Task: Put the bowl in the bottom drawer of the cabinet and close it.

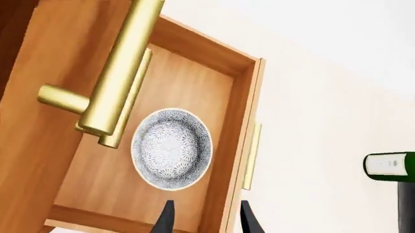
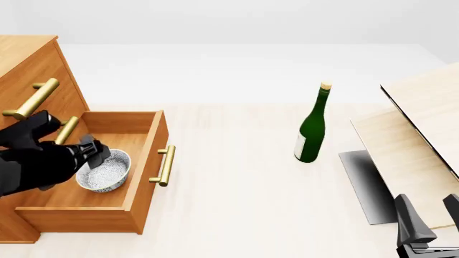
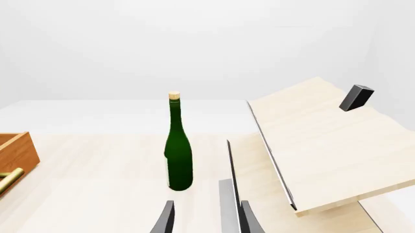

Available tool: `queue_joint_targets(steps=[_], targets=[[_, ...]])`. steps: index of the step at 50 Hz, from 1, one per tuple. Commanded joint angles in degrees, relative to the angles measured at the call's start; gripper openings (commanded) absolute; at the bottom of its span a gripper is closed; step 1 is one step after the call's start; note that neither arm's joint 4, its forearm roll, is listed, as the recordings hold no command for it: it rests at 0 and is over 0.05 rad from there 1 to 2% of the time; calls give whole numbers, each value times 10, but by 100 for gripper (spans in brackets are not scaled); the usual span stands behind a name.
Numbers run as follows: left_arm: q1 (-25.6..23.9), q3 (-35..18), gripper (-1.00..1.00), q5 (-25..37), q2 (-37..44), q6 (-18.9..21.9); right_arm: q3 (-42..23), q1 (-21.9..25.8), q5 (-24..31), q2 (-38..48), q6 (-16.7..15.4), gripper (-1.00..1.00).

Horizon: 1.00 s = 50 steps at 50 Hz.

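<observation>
The bowl (image 2: 105, 171) is sitting in the bottom drawer (image 2: 147, 177) at the left. The bottle (image 2: 313, 129) is standing well apart, to the right.

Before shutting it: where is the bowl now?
Inside the open bottom drawer: the bowl sits upright on its floor.

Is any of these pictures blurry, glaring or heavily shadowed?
Front view: sharp, even light, faint shadow beside the green bottle. Left wrist view: the brass handle looms oversized from closeness; the bowl stays crisp. Right wrist view: clear, no glare.
</observation>
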Motion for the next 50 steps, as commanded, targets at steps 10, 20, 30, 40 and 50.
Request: queue_joint_targets(steps=[10, 20, 30, 40, 50], targets=[[-47, 7, 100, 27, -24, 4, 0, 0, 0, 0, 0, 100], [-74, -33, 100, 47, -3, 5, 0, 0, 0, 0, 0, 100], [-110, -70, 100, 61, 21, 1, 0, 0, 0, 0, 0, 100], [-161, -98, 100, 71, 41, -7, 0, 0, 0, 0, 0, 100], [-210, -91, 100, 62, 57, -22, 0, 0, 0, 0, 0, 100]])
